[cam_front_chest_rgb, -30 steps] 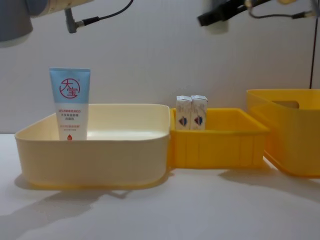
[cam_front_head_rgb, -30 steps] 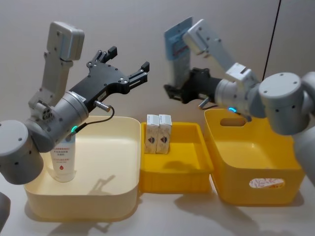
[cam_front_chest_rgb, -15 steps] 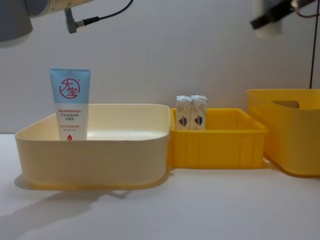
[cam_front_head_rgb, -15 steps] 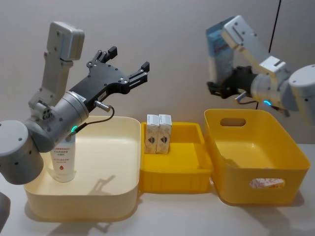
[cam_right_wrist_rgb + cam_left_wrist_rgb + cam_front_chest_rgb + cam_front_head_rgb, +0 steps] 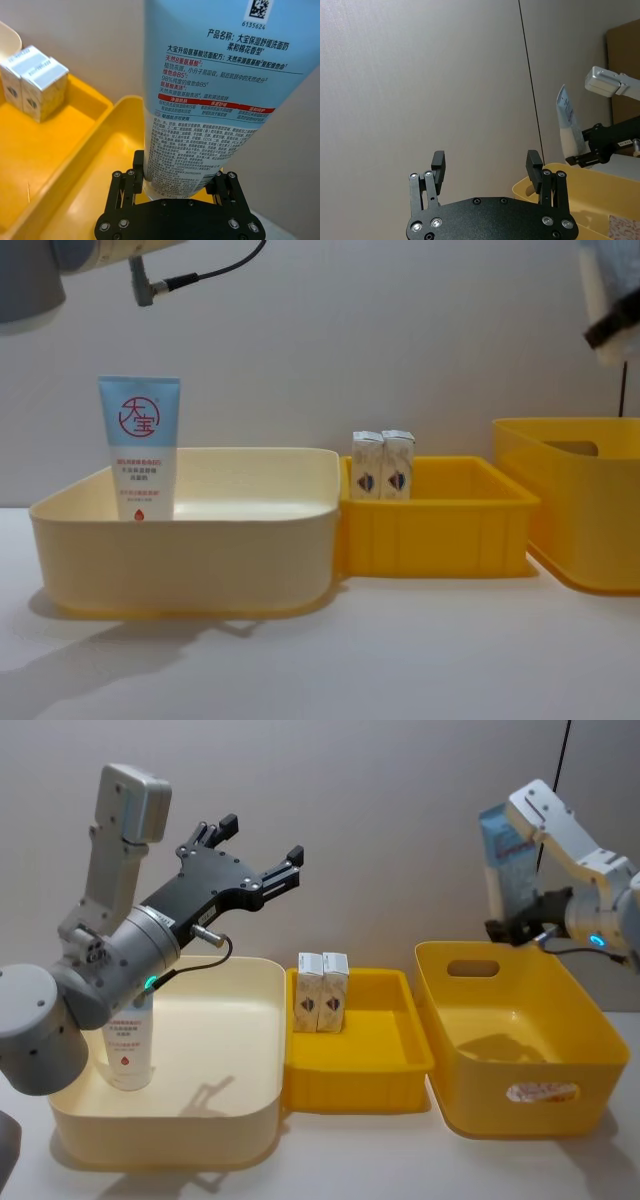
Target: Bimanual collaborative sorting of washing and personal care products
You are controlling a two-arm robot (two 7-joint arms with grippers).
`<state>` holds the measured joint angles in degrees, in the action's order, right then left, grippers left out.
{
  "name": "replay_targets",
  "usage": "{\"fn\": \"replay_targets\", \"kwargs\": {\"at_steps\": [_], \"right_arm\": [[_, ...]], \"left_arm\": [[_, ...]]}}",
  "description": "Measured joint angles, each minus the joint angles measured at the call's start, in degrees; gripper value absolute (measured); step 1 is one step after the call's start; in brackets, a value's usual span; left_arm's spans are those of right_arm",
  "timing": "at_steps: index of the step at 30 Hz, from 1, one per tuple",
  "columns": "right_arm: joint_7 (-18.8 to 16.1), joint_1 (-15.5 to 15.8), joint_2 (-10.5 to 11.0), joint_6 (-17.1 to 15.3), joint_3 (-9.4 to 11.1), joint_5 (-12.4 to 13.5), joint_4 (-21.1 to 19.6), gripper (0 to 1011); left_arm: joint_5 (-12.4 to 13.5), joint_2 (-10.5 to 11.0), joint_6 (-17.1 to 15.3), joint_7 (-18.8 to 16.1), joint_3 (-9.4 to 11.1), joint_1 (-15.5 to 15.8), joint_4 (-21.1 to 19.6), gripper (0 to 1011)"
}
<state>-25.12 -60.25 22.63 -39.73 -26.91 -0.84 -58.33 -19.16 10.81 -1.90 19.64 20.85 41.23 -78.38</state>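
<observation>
Head view: pale blue tube is held upright by right gripper, fingers closed on its white lower end, above the far edge of the deep yellow bin on the right. Left gripper is raised above the cream bin, jaws wide apart, nothing held. A second tube stands at that bin's left side, partly hidden by the left arm. Two white cartons stand at the far left of the shallow yellow tray.

Left wrist view: fingertips are spread, empty.

Right wrist view: red and black print is seen on the tube; its top is cut off.

Chest view: red round logo is seen on the standing tube.
</observation>
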Motion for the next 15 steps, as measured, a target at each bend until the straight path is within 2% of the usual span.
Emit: {"fn": "replay_targets", "kwargs": {"at_steps": [6,15], "right_arm": [[-2.64,-1.65,0.48,-2.73,-0.68,-0.26,3.0,660],[-9.47,-6.82,0.27,-6.39,-3.44,-0.99,11.47,660]], "left_arm": [[0.0,0.0,0.0,0.0,0.0,0.0,0.0,1003],[0.0,0.0,0.0,0.0,0.0,0.0,0.0,1003]]}}
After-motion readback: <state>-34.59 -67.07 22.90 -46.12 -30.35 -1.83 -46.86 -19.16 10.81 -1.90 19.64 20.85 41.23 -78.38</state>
